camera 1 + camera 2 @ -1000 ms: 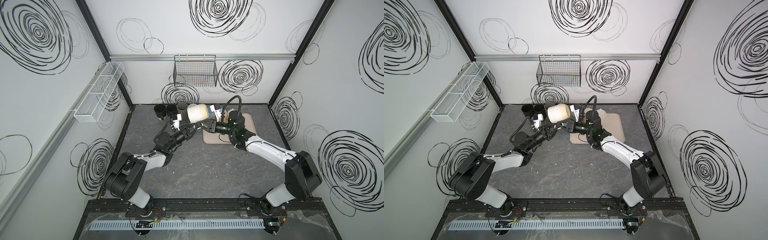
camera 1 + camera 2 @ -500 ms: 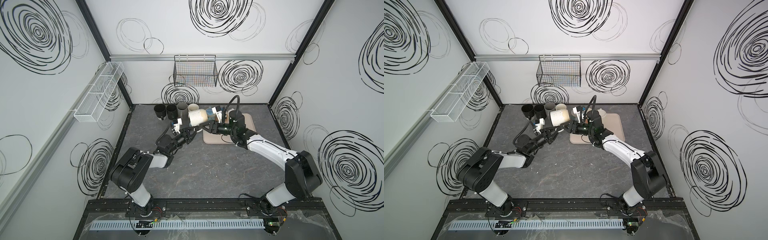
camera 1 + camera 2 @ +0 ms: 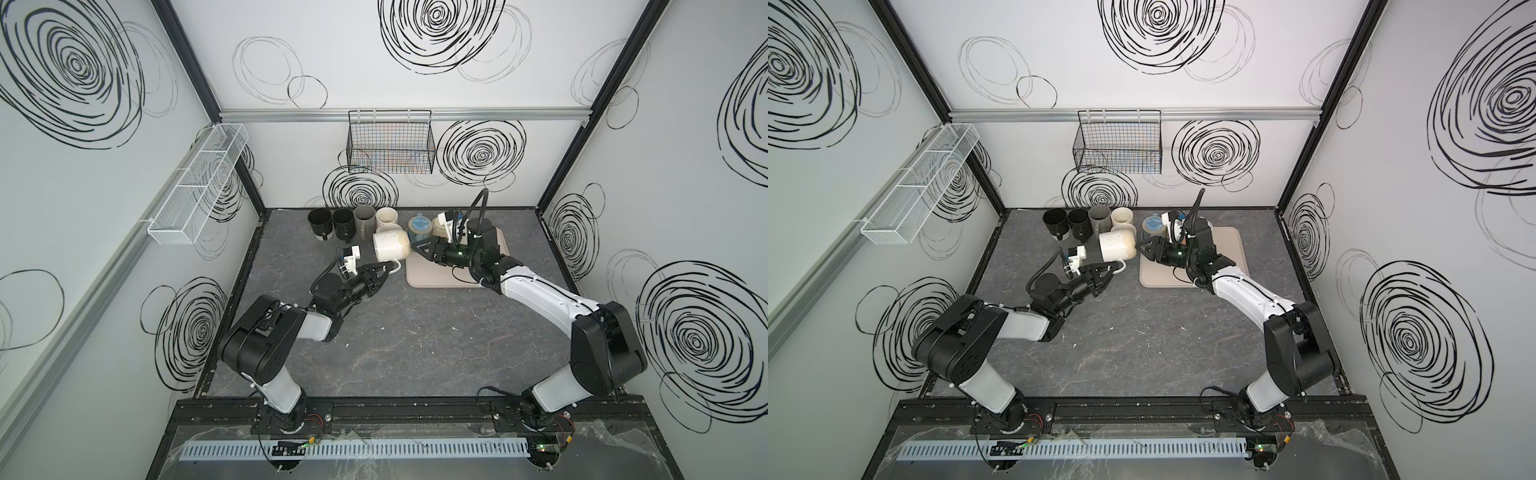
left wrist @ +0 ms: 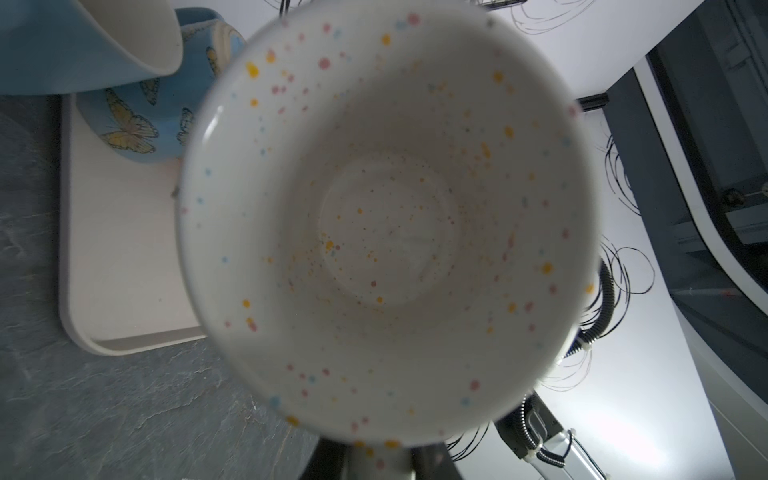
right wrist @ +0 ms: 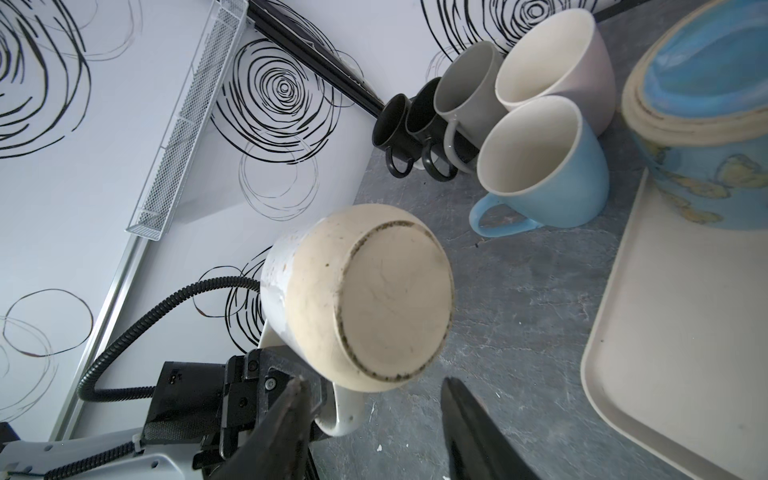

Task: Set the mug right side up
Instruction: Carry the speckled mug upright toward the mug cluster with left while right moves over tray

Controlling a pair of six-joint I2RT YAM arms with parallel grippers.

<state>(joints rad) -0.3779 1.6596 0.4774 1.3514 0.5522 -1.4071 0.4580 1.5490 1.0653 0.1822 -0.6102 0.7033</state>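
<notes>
Mesh shelving (image 3: 195, 187) on the wall marks the far left of my overhead feeds, well apart from the work. Next along, the left arm reaches toward the back of the worktop (image 3: 415, 340), and the left fingers (image 3: 374, 276) are pinched almost together on the handle (image 3: 395, 266) of the speckled mug (image 3: 390, 249). My right wrist feed shows that clamp plainly, with the mug's body above it. I see the mug lying on its side, lifted off the worktop, neither upright nor inverted. Its mouth faces back along the left arm, so my left wrist feed looks straight into the spotted inside, and its bare base (image 5: 395, 299) faces the right arm. Behind it along the back wall stand two black mugs (image 3: 320, 222), a grey mug (image 3: 365, 220) and a cream mug (image 3: 386, 217), all mouth up, with a pale blue mug (image 5: 540, 174) just in front of the cream one. Right of the held mug, the right fingers (image 3: 424, 242) stand parted to a middling gap with nothing between them. Their tips sit just beside the base, and I cannot tell whether they graze it. Under that arm lies the beige tray (image 3: 432, 276), with a butterfly mug (image 3: 419, 224) base up at its back left corner.
</notes>
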